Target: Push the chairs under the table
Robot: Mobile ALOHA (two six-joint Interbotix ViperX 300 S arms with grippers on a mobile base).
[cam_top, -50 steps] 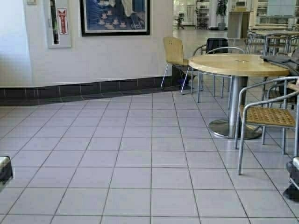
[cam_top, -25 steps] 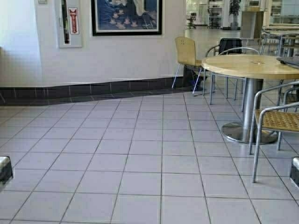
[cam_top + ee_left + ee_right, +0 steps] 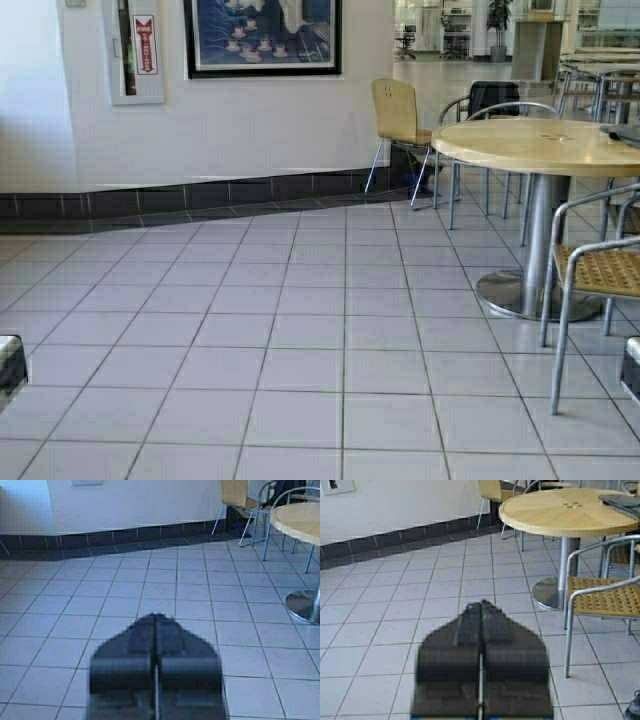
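One light-tan plywood chair with chrome legs stands against the white wall at the back, just left of a round table; it also shows in the left wrist view and the right wrist view. The long narrow table is out of view. My left gripper is shut and empty, low over bare floor tiles; in the high view it sits at the lower left edge. My right gripper is shut and empty over the floor, at the lower right edge in the high view.
A round wood-topped table on a steel pedestal stands at the right. A metal-armed wicker chair is in front of it, close to my right side. More chairs stand behind the table. A wall with dark skirting runs across the back.
The robot has moved: the whole scene has shifted to the right and a little down in the high view. Both grippers stay at the frame's lower edges.
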